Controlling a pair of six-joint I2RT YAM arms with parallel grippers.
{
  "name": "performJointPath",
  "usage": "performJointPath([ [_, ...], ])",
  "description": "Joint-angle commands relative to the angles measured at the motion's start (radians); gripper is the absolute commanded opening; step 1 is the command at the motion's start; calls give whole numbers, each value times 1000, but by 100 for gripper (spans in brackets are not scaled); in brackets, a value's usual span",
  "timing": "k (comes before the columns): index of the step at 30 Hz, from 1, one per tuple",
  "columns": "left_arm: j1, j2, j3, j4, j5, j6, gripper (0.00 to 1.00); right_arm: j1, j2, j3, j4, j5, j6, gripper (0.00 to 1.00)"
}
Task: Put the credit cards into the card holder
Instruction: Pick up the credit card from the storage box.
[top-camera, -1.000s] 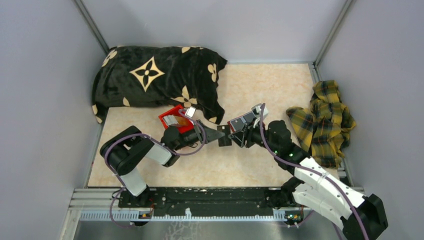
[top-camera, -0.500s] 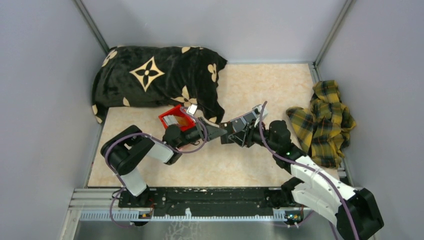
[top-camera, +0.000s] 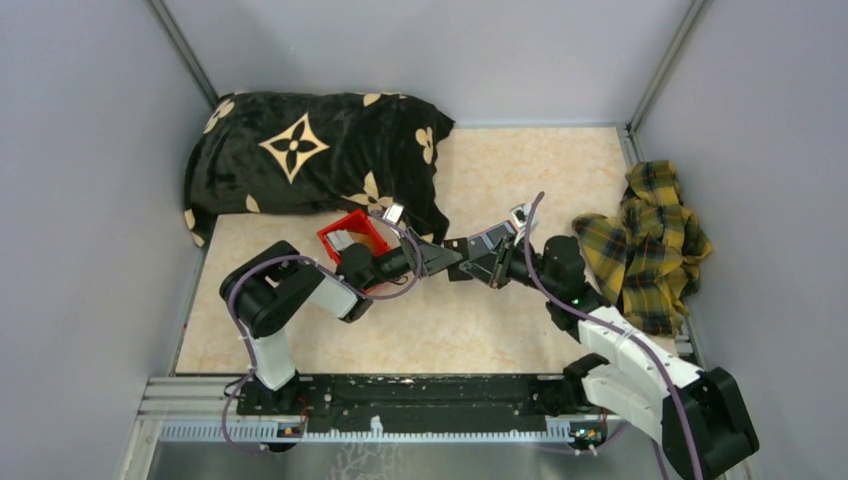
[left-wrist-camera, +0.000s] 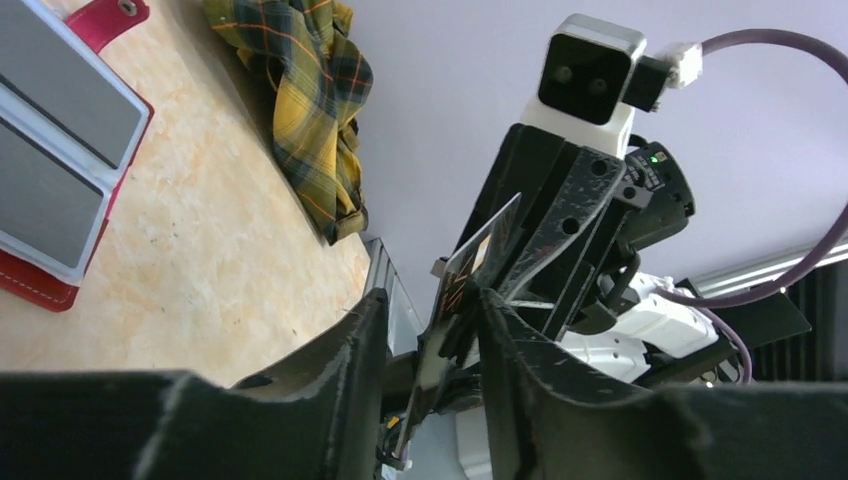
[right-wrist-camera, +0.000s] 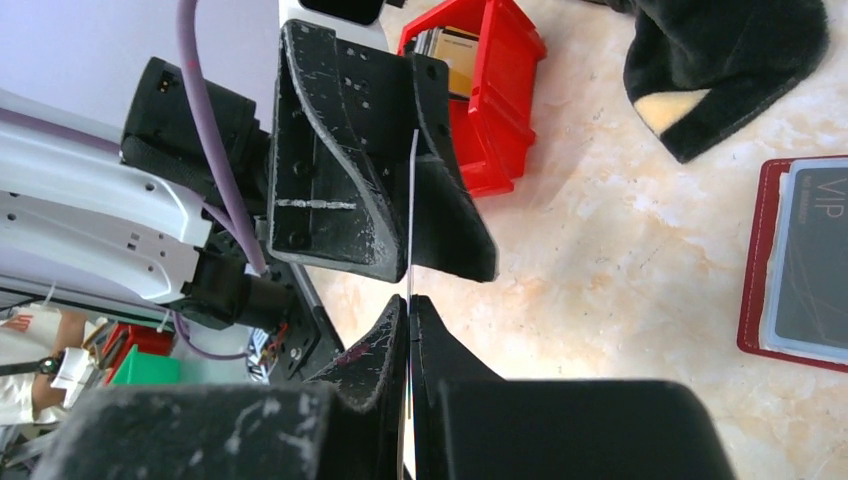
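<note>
So both arms meet in the middle of the tabletop (top-camera: 520, 170), with one credit card (left-wrist-camera: 478, 255) caught up in the air between them. The right tool (right-wrist-camera: 410, 308) is clenched tight on it. In its own wrist view the card is edge-on, just a thin pale line pinched between the two fingertips. The left tool (left-wrist-camera: 430, 310) has let go: its jaws stand apart on either side of the same card, and there's a visible gap in the left wrist view.

The card holder (left-wrist-camera: 60, 150) lies flat and open on the tabletop right under the handoff, dark red outside with grey pockets facing up and its snap tab sticking out. From above it's mostly hidden under the right tool, so I can't tell much there.

The other cards (right-wrist-camera: 450, 45) sit in a red bin (top-camera: 352, 235) by the left arm. A black flower-print pillow (top-camera: 310, 150) lies just behind the bin. A yellow plaid cloth (top-camera: 650, 240) is bunched up at the right edge.
</note>
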Motion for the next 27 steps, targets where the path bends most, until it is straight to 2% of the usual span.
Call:
performJointPath([
  [1, 13, 35, 20, 274, -60, -44, 49, -14, -16, 132, -114, 2, -84, 0],
  [4, 35, 57, 23, 272, -96, -48, 54, -19, -13, 212, -284, 77, -164, 0],
  [10, 69, 49, 17, 163, -180, -2, 54, -35, 75, 419, -602, 293, -318, 0],
  [17, 47, -54, 138, -355, -177, 253, 45, -58, 309, 680, -895, 565, -466, 0],
  [22, 1, -36, 291, -667, -176, 437, 39, -73, 464, 764, -953, 697, -507, 0],
  [27, -36, 16, 445, -960, -224, 604, 37, -72, 576, 833, -992, 817, -544, 0],
])
